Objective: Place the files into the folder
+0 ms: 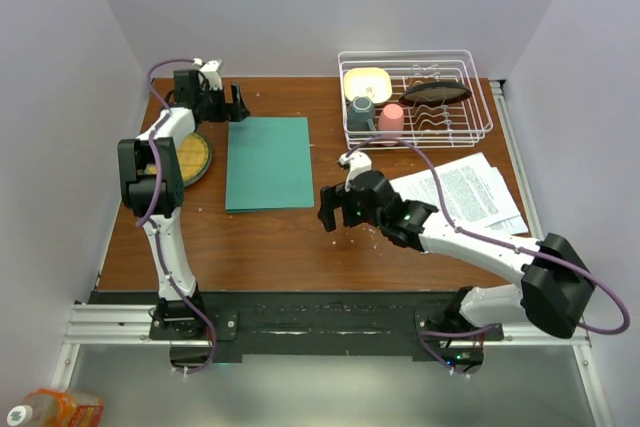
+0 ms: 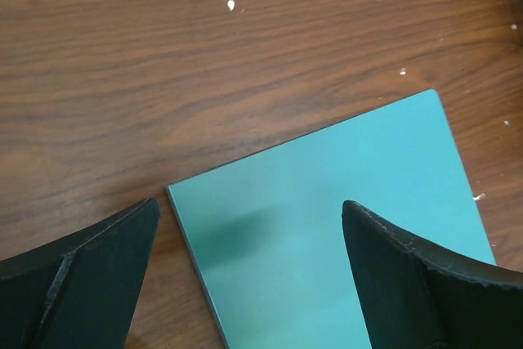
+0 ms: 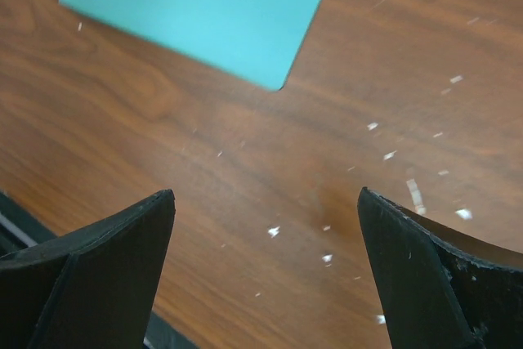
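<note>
The teal folder [image 1: 268, 162] lies flat and folded shut on the wooden table, left of centre. The files, white printed sheets [image 1: 462, 188], lie in a loose pile at the right, partly under my right arm. My left gripper [image 1: 234, 105] is open and empty at the folder's far left corner; in the left wrist view that gripper [image 2: 249, 220] straddles the folder's corner [image 2: 327, 194]. My right gripper [image 1: 328, 209] is open and empty just off the folder's near right corner, over bare wood [image 3: 265, 202]; the folder's corner [image 3: 204, 6] shows at the top of the right wrist view.
A white wire dish rack [image 1: 480, 127] stands at the back right with a yellow bowl [image 1: 366, 81], a grey cup [image 1: 361, 112], a pink cup [image 1: 391, 119] and a dark dish [image 1: 435, 93]. A round woven mat [image 1: 192, 157] lies left of the folder. Small white specks litter the wood.
</note>
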### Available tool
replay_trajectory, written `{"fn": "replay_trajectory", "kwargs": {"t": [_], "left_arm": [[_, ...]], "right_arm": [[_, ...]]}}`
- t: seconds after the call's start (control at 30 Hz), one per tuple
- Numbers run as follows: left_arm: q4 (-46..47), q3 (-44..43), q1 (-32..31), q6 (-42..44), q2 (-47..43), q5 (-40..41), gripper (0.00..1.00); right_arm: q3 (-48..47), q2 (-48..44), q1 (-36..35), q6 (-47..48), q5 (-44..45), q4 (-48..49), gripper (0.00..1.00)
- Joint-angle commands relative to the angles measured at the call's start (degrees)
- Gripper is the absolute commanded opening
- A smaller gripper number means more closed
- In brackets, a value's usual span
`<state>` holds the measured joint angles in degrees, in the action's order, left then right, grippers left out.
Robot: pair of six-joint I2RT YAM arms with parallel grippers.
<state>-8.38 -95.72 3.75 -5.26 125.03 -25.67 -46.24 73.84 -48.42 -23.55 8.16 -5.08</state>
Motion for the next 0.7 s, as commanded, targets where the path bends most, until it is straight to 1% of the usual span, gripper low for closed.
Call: {"fn": "replay_trajectory", "kwargs": {"t": [0.0, 0.17, 0.3, 0.4, 0.6, 0.67], "left_arm": [[2.41, 1.77, 0.29, -0.72, -0.67, 2.21, 1.00], [3.37, 2.21, 0.12, -1.51, 0.82, -0.08, 1.00], [3.72, 2.82, -0.41, -1.25, 1.35, 2.02, 1.00], [5.39, 4.93, -0.67, -0.90, 1.09, 2.91, 1.00], [5.74, 7.74, -1.29, -0.72, 1.09, 3.96, 1.00], [6.88, 10.81, -1.90, -0.46, -0.65, 3.96, 1.00]], "right_arm": [[0.80, 1.13, -4.65, -3.86, 5.19, 3.06, 0.99], [3.16, -0.28, -6.07, -6.50, 5.81, 4.82, 0.99], [5.19, -0.11, -7.03, -9.92, 4.85, 7.53, 0.99], [6.33, 0.77, -8.34, -12.12, 3.88, 9.29, 0.99], [5.99, 2.88, -11.16, -14.06, 4.67, 10.53, 0.99], [6.07, 3.59, -11.52, -14.59, 4.84, 10.79, 0.99]]}}
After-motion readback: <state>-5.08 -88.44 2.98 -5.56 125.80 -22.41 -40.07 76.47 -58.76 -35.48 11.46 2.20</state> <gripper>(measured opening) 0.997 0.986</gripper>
